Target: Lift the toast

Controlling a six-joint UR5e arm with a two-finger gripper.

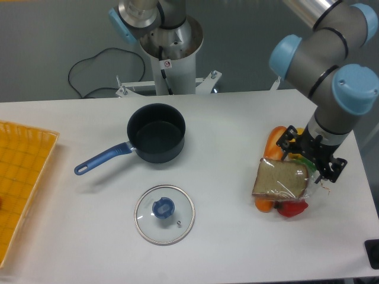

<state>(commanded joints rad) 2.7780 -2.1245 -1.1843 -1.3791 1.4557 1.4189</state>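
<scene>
The toast (pixel 280 179) is a square tan slice with a brown crust in crinkly clear plastic, at the right of the white table (pixel 237 248). It is tilted and covers part of a long orange vegetable (pixel 273 142) and a red item (pixel 291 208). My gripper (pixel 310 167) points down over the toast's upper right corner. Its fingers are open above that edge and its plastic wrap, and the fingertips are mostly hidden behind the toast and the gripper body.
A dark blue saucepan (pixel 156 133) with a blue handle stands at the table's middle. Its glass lid (pixel 164 214) with a blue knob lies in front of it. An orange tray (pixel 21 183) sits at the left edge. A green item (pixel 303 160) peeks out under the gripper.
</scene>
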